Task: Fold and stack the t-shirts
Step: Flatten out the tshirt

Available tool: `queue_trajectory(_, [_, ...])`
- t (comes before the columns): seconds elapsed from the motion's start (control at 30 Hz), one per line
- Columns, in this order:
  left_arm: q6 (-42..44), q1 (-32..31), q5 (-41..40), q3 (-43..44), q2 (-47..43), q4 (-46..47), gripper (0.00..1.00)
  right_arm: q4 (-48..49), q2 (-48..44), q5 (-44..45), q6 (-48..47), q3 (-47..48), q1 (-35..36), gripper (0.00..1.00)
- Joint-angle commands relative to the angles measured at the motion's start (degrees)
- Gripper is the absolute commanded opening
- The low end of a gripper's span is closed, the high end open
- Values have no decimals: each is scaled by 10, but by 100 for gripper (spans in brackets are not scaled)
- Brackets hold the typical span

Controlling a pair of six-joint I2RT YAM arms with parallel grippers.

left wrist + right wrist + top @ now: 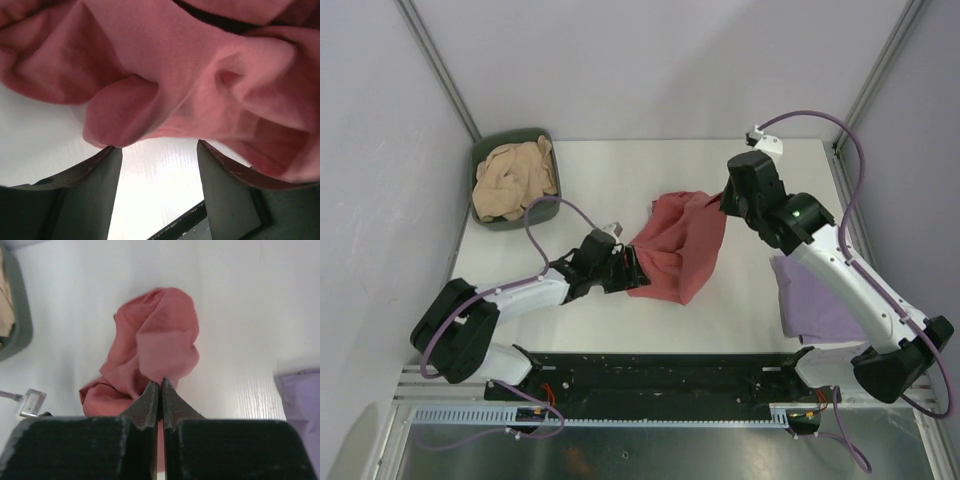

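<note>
White table (620,160), pale walls (650,60), aluminium frame posts (440,65) at the back corners. Black mounting rail (650,370) runs along the near edge.

Dark green oval bin (478,165) sits in the back-left corner with the tan-beige t-shirt (515,178) crumpled inside, filling most of it.

Salmon-red t-shirt (680,245) is mid-table, bunched, with its far-right edge lifted off the surface. Right gripper (160,382) is pinched closed on that edge; the wrist view shows fabric caught between the fingertips and the rest hanging down to the table.

Left gripper (159,147) is at the shirt's left edge, jaws well apart. Folds of cloth sit right at the fingertips and bare table shows between the fingers. No clamp visible.

Pale lavender t-shirt (810,300) lies flat on the right side, apart from the red one. The right arm's white link crosses over it and hides part of it.
</note>
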Motion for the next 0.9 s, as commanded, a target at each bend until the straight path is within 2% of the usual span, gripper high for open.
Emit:
queue_trajectory(0.0, [-20, -11, 10, 24, 20, 56, 65, -20, 10, -12, -6, -14, -13, 0])
queue_trajectory(0.37, [2, -16, -50, -12, -14, 47, 61, -39, 4, -26, 9, -68, -56, 0])
queue_trajectory(0.53, [5, -16, -57, -7, 12, 41, 62, -36, 4, -33, 12, -81, -58, 0])
queue_trajectory(0.7, [-1, -21, -64, 22, 53, 41, 67, -36, 5, -40, 16, -95, -59, 0])
queue_trajectory(0.77, [-8, -21, -72, 39, 78, 38, 64, -34, 0, -45, 19, -105, -59, 0])
queue_trajectory(0.87, [-24, -19, -88, 68, 106, 22, 45, -33, -9, -53, 26, -125, -57, 0])
